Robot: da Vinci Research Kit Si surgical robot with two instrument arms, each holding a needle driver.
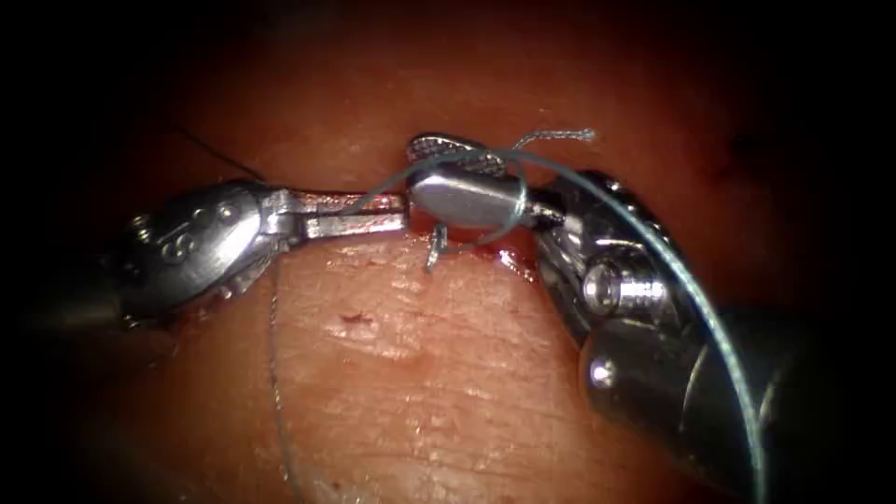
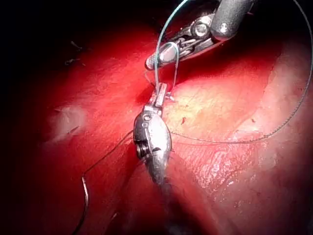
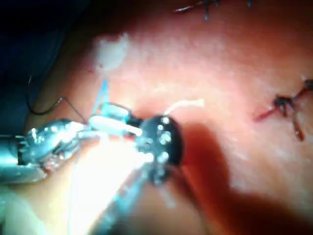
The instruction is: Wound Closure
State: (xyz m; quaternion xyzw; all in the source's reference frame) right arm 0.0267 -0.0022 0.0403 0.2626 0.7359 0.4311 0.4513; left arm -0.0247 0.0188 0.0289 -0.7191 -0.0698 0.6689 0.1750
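Observation:
My left tool [image 1: 399,212] comes in from the left with its jaws shut on the blue thread [image 1: 597,191] right at the cut [image 1: 485,250]. My right tool [image 1: 416,166] meets it tip to tip, jaws open, the ridged face of one jaw [image 1: 457,154] showing. The thread is looped around its other jaw [image 1: 467,198] and runs off along its shaft. A frayed thread end [image 1: 571,136] sticks up behind, and a short tail [image 1: 435,252] hangs at the cut. The needle [image 2: 86,198] lies loose on the tissue behind my left tool [image 2: 160,91], held by neither tool.
Red fluid [image 1: 509,259] wets the cut under the right tool. A thin strand of thread [image 1: 273,373] trails over the near tissue [image 1: 420,373]. Two earlier knotted stitches [image 3: 288,108] [image 3: 205,7] sit further along the tissue.

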